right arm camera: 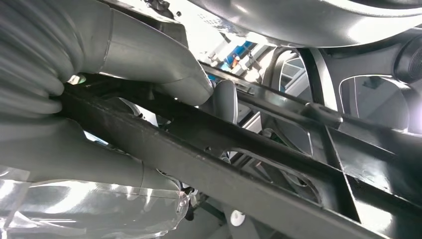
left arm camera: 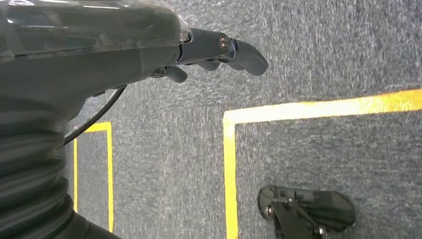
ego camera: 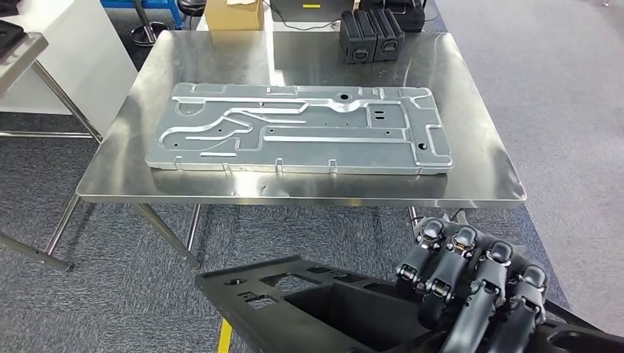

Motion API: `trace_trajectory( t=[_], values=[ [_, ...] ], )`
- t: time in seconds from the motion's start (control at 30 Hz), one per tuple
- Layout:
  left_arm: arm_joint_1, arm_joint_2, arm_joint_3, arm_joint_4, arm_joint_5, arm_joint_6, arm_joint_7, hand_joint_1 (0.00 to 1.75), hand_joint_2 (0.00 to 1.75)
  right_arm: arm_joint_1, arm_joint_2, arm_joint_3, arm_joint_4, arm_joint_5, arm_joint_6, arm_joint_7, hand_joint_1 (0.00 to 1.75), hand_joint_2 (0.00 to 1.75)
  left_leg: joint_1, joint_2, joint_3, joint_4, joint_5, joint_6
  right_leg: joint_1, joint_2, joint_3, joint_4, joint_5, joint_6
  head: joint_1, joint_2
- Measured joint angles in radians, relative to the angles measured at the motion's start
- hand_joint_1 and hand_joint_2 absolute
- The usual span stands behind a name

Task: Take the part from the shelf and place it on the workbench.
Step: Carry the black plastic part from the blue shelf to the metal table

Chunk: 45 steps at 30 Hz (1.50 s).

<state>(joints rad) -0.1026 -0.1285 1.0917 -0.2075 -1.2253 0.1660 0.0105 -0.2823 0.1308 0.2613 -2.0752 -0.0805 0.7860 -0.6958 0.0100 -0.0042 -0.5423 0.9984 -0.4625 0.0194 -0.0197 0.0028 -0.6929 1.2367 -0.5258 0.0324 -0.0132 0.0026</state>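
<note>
The part is a black plastic frame with cut-outs, held low in front of me, short of the workbench's near edge. My right hand grips its right end, dark fingers curled over the top. In the right wrist view the grey thumb and the hand clamp a black bar of the part. My left hand hangs over the carpet with fingers loosely extended and nothing in them.
A large grey metal plate lies on the steel workbench. Two black boxes and a cardboard box stand at its far edge. A white table is at the left. Yellow floor tape marks the carpet.
</note>
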Motion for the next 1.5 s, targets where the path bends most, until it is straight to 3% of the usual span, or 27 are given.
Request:
trace_trajectory(
  t=[0.07,0.1,0.27,0.33,0.4,0.43,0.47,0.5,0.57,0.6,0.63,0.73,0.8,0.9,0.93,0.97,1.0,1.07,1.1,1.17,1.27,1.33,1.4,1.43,1.47,1.5],
  values=[
    [0.000,-0.002,0.000,0.000,0.000,0.000,0.000,0.00,1.75,0.000,0.000,0.000,0.000,0.000,0.001,0.000,1.75,1.75,-0.001,-0.002,0.013,0.005,-0.017,-0.010,-0.002,-0.004,0.051,-0.135,0.075,-0.002,0.000,0.000],
    [0.000,-0.002,0.000,0.000,0.000,0.000,0.000,0.00,1.75,-0.001,0.000,0.000,0.000,0.000,0.001,0.000,1.75,1.75,-0.003,-0.003,0.015,0.007,-0.024,-0.016,-0.001,-0.004,0.068,-0.177,0.089,-0.007,0.000,0.000],
    [-0.004,-0.002,0.000,0.000,0.001,0.001,0.002,0.00,1.75,-0.002,0.000,-0.001,-0.001,-0.001,0.002,0.000,1.75,1.75,-0.001,0.001,0.019,0.027,-0.052,-0.045,0.002,0.002,0.088,-0.205,0.075,-0.042,-0.004,0.000],
    [-0.005,-0.002,0.000,0.000,0.001,0.001,0.001,0.00,1.75,-0.004,0.000,-0.001,-0.001,-0.001,0.002,0.000,1.75,1.75,0.002,0.001,-0.029,0.127,-0.098,-0.054,0.000,-0.001,0.099,-0.208,0.068,-0.053,-0.006,0.000],
    [-0.003,-0.002,0.000,0.000,0.001,0.001,0.001,0.00,1.75,-0.003,0.000,-0.001,-0.002,-0.001,0.002,0.000,1.75,1.75,0.003,0.001,-0.112,0.266,-0.144,-0.060,0.002,-0.002,0.107,-0.208,0.059,-0.059,-0.007,0.000],
    [-0.002,-0.003,0.000,0.000,0.001,0.001,0.001,0.00,1.75,-0.003,0.000,-0.001,-0.002,-0.001,0.002,0.000,1.75,1.75,0.003,0.001,-0.141,0.304,-0.143,-0.060,0.003,-0.001,0.113,-0.208,0.054,-0.060,-0.008,0.000],
    [0.000,-0.003,0.000,0.000,0.001,0.002,0.001,0.00,1.75,-0.003,0.000,-0.001,-0.002,-0.001,0.002,0.000,1.75,1.75,0.003,0.001,-0.152,0.301,-0.120,-0.059,0.004,0.001,0.121,-0.208,0.049,-0.059,-0.008,0.000],
    [0.000,-0.003,0.000,0.000,0.001,0.002,0.001,0.00,1.75,-0.003,0.000,-0.001,-0.002,-0.001,0.002,0.000,1.75,1.75,0.002,0.001,-0.143,0.260,-0.079,-0.055,0.005,0.002,0.131,-0.208,0.042,-0.058,-0.007,0.000],
    [0.001,-0.002,0.001,0.000,0.001,0.002,0.001,0.00,1.75,-0.003,0.000,-0.001,-0.002,-0.001,0.002,0.000,1.75,1.75,-0.001,0.001,-0.096,0.125,0.008,-0.042,0.007,0.004,0.150,-0.208,0.029,-0.054,-0.007,0.000],
    [0.000,-0.001,0.001,0.000,0.001,0.002,0.001,0.00,1.75,-0.003,0.000,-0.001,-0.002,-0.001,0.002,0.000,1.75,1.75,-0.004,0.001,-0.075,0.071,0.029,-0.035,0.008,0.005,0.155,-0.208,0.023,-0.049,-0.007,0.000],
    [-0.001,0.000,0.001,0.000,0.001,0.002,0.001,0.00,1.75,-0.003,0.000,-0.001,-0.003,-0.001,0.002,0.000,1.75,1.75,-0.007,0.001,-0.063,0.041,0.036,-0.029,0.009,0.005,0.157,-0.208,0.019,-0.044,-0.007,0.000],
    [-0.001,0.000,0.002,0.000,0.001,0.002,0.001,0.00,1.75,-0.003,0.001,-0.001,-0.004,0.000,0.002,0.001,1.75,1.75,-0.009,0.001,-0.053,0.020,0.027,-0.016,0.008,0.004,0.161,-0.213,0.013,-0.027,-0.006,0.000],
    [0.000,-0.001,0.002,0.000,0.001,0.002,0.002,0.00,1.75,-0.003,0.001,-0.001,-0.006,0.000,0.002,0.000,1.75,1.75,-0.003,0.002,-0.040,0.005,0.028,-0.006,0.008,0.002,0.146,-0.173,-0.010,-0.018,-0.005,0.000],
    [-0.001,-0.001,0.002,0.000,0.001,0.002,0.002,0.00,1.75,-0.001,0.000,-0.002,-0.007,0.000,0.002,0.000,1.75,1.75,-0.002,0.002,-0.026,-0.001,0.019,0.006,0.006,0.002,0.036,0.015,-0.082,-0.011,-0.004,0.000],
    [-0.001,-0.001,0.002,0.000,0.001,0.002,0.003,0.00,1.75,0.001,0.000,-0.002,-0.007,0.000,0.002,0.000,1.75,1.75,-0.002,0.002,-0.021,0.000,0.014,0.006,0.006,0.002,0.003,0.059,-0.086,-0.008,-0.004,0.000],
    [0.000,-0.001,0.002,0.000,0.001,0.002,0.003,0.00,1.75,0.002,0.000,-0.002,-0.007,0.000,0.002,0.000,1.75,1.75,-0.002,0.001,-0.014,0.000,0.008,0.006,0.005,0.001,-0.014,0.067,-0.067,-0.007,-0.004,0.000],
    [0.001,-0.002,0.002,0.000,0.001,0.003,0.003,0.00,1.75,0.002,0.000,-0.002,-0.007,0.000,0.002,0.000,1.75,1.75,-0.002,0.000,-0.005,0.000,0.002,0.004,0.004,0.001,-0.010,0.035,-0.029,-0.007,-0.004,0.000],
    [0.002,-0.003,0.003,0.000,0.002,0.004,0.003,0.00,1.75,0.002,0.000,-0.002,-0.007,0.000,0.002,0.000,1.75,1.75,-0.003,-0.002,0.015,0.002,-0.014,-0.002,0.005,-0.002,0.038,-0.096,0.059,-0.012,-0.004,0.000],
    [0.001,-0.004,0.003,0.000,0.002,0.005,0.003,0.00,1.75,0.001,0.000,-0.002,-0.007,0.000,0.002,0.000,1.75,1.75,-0.005,-0.003,0.021,0.004,-0.023,-0.007,0.006,-0.002,0.061,-0.152,0.083,-0.016,-0.004,0.000],
    [0.001,-0.004,0.003,0.000,0.002,0.007,0.005,0.00,1.75,0.001,0.000,-0.002,-0.007,0.001,0.001,0.000,1.75,1.75,-0.008,-0.003,0.025,0.005,-0.034,-0.019,0.010,0.000,0.081,-0.198,0.087,-0.026,-0.005,0.000],
    [-0.002,-0.004,0.004,0.000,0.002,0.012,0.012,0.00,1.75,0.000,0.001,-0.003,-0.009,0.001,0.000,0.000,1.75,1.75,-0.006,-0.001,0.029,0.011,-0.049,-0.034,0.009,0.003,0.088,-0.207,0.081,-0.043,-0.006,0.000],
    [-0.003,-0.003,0.004,0.000,0.005,0.015,0.017,0.00,1.75,-0.001,0.001,-0.003,-0.010,0.000,0.000,0.000,1.75,1.75,-0.004,0.000,-0.003,0.085,-0.090,-0.044,0.005,0.000,0.097,-0.212,0.078,-0.054,-0.009,0.000],
    [-0.002,-0.004,0.005,0.000,0.009,0.016,0.019,0.00,1.75,-0.003,0.001,-0.003,-0.008,0.002,0.000,0.000,1.75,1.75,-0.001,0.000,-0.080,0.224,-0.144,-0.052,0.006,-0.002,0.102,-0.212,0.071,-0.060,-0.011,0.000],
    [-0.001,-0.004,0.005,0.000,0.010,0.016,0.020,0.00,1.75,-0.004,0.001,-0.003,-0.006,0.004,0.000,0.001,1.75,1.75,0.001,0.000,-0.116,0.279,-0.155,-0.054,0.007,-0.001,0.105,-0.212,0.068,-0.061,-0.010,0.000],
    [0.000,-0.004,0.005,0.000,0.011,0.016,0.020,0.00,1.75,-0.005,0.001,-0.003,-0.003,0.007,-0.001,0.001,1.75,1.75,0.001,0.000,-0.137,0.301,-0.145,-0.054,0.007,0.000,0.108,-0.212,0.064,-0.061,-0.011,0.000],
    [0.001,-0.004,0.005,0.000,0.012,0.016,0.020,0.00,1.75,-0.010,0.001,-0.003,0.002,0.010,-0.004,0.001,1.75,1.75,0.001,0.000,-0.139,0.279,-0.113,-0.053,0.007,0.001,0.114,-0.212,0.060,-0.061,-0.011,0.000]
  ],
)
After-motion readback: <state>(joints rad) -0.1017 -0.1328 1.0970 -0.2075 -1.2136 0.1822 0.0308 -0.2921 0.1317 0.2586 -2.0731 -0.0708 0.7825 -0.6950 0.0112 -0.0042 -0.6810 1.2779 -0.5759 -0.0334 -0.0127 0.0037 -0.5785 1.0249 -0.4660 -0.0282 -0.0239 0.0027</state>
